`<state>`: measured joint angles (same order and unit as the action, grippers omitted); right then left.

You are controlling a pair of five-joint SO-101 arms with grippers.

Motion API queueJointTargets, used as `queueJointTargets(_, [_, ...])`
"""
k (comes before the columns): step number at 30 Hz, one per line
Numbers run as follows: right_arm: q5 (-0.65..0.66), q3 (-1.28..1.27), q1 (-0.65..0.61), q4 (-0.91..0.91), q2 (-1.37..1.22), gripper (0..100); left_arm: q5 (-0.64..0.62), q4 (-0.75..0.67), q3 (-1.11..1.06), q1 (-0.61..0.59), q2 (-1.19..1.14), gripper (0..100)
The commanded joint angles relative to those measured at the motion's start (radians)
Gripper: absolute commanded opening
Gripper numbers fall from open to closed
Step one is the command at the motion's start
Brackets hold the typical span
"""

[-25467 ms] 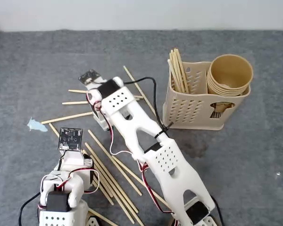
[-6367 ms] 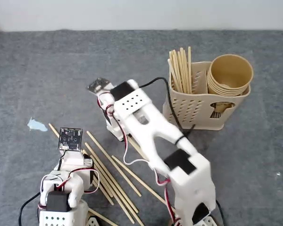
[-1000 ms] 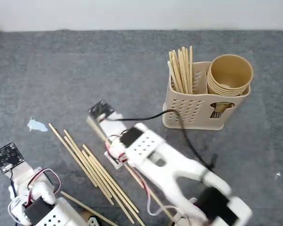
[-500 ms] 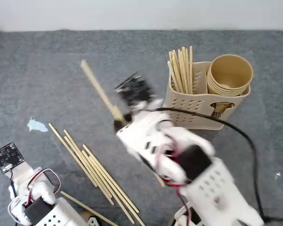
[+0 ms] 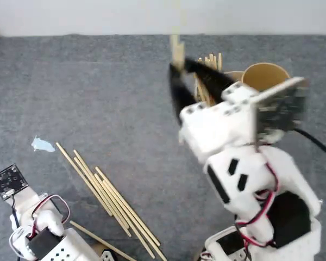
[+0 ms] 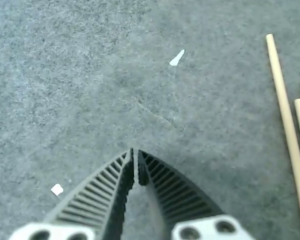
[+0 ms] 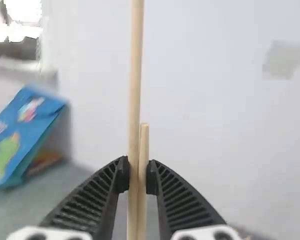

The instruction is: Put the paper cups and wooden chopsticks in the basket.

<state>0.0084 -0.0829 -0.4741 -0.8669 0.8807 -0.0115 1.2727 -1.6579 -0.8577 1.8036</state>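
Observation:
My right gripper (image 7: 138,169) is shut on two wooden chopsticks (image 7: 136,75) that stand upright between its fingers. From above, the right gripper (image 5: 179,66) is raised high beside the basket (image 5: 233,75), with the held chopsticks (image 5: 176,49) pointing up. The arm hides most of the basket. Stacked paper cups (image 5: 265,76) sit in one side of it and several chopsticks (image 5: 211,61) stand in the other. More loose chopsticks (image 5: 110,202) lie on the grey mat. My left gripper (image 6: 135,153) is shut on nothing, low over the mat, with chopsticks (image 6: 289,125) beside it.
The left arm (image 5: 38,231) rests at the near left corner. A blue scrap (image 5: 42,144) lies on the mat at the left. Small white scraps (image 6: 176,58) dot the mat. A blue box (image 7: 20,135) leans by the wall behind.
The right arm has swung up from the mat toward the basket, carrying the chopsticks from lying to upright. The left arm has moved toward the left edge.

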Motion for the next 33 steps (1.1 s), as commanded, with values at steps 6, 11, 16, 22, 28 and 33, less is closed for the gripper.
queueJointTargets(6, [0.012,-0.153,0.243,0.41,0.022,0.8,0.008,-0.025,0.002,-0.002,0.018,1])
queueJointTargets(11, [0.014,-0.315,0.317,0.596,0.022,0.8,0.008,-0.025,0.002,-0.002,0.018,1])
queueJointTargets(16, [0.014,-0.457,0.351,0.634,0.024,0.8,0.008,-0.025,0.002,-0.002,0.018,1])
queueJointTargets(22, [0.057,-0.489,0.349,0.484,0.024,14.3,0.008,-0.025,0.002,-0.002,0.018,1])
queueJointTargets(28, [0.057,-0.427,0.346,0.392,0.082,21.5,0.011,-0.026,0.004,0.0,0.018,2])
queueJointTargets(33, [0.055,-0.376,0.246,0.094,0.191,15.2,0.008,-0.029,0.016,-0.006,0.018,1])
